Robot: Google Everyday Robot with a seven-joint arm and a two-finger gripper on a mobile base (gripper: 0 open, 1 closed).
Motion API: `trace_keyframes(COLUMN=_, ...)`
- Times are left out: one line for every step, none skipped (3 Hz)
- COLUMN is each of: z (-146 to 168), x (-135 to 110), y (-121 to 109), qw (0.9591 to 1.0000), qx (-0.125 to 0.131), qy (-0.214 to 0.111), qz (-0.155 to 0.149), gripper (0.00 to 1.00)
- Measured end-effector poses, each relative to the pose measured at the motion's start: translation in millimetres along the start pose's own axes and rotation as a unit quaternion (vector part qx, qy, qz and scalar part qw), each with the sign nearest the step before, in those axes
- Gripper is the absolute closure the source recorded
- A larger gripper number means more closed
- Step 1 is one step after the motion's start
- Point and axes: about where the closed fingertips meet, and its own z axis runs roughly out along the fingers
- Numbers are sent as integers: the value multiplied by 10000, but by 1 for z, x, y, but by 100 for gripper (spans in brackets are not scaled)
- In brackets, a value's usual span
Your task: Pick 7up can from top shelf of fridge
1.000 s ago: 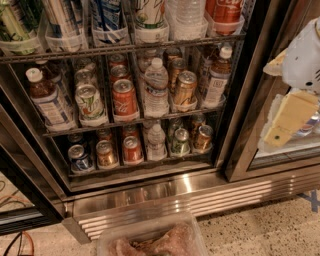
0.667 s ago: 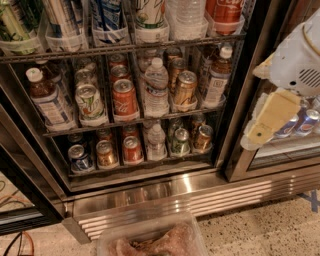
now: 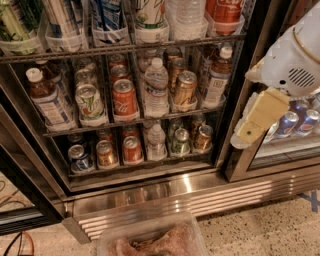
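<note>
Camera view shows the gripper (image 3: 245, 136) at about 3 o'clock, hanging off the white arm (image 3: 295, 60) in front of the right-hand glass door (image 3: 280, 150). It is released, though it is seen side-on; nothing appears to be in it. It sits well apart from the shelves, at mid-height and to the right, probably so that it stays clear of the dark door post (image 3: 245, 65) before any reach is made. From there the 7up can (image 3: 149, 12) lies toward 10 o'clock, up at 12 o'clock in the frame, standing upright on the top shelf (image 3: 125, 50) with its upper part cut off by the frame edge. It sits in a clear plastic tray (image 3: 150, 34) behind the front rail, which likely keeps the row from sliding forward. A striped can (image 3: 107, 17) stands just beside it at 9 o'clock and a water bottle (image 3: 186, 15) just beside it at 3 o'clock, with a red cola can (image 3: 225, 10) further right. These close neighbours leave little room at the sides, so I judge a straight, frontal approach is needed. The fridge (image 3: 150, 192) shows more racks of drinks below, and a plastic tub (image 3: 150, 240) sits at 6 o'clock.
</note>
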Motion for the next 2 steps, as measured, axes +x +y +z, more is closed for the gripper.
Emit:
trace_keyframes(z=6, x=-10, y=1, qw=9995, qx=289, qy=-98, qz=37, gripper=0)
trace_keyframes(z=16, x=-43, y=-14, qw=9950, qx=846, qy=-394, qz=367, gripper=0)
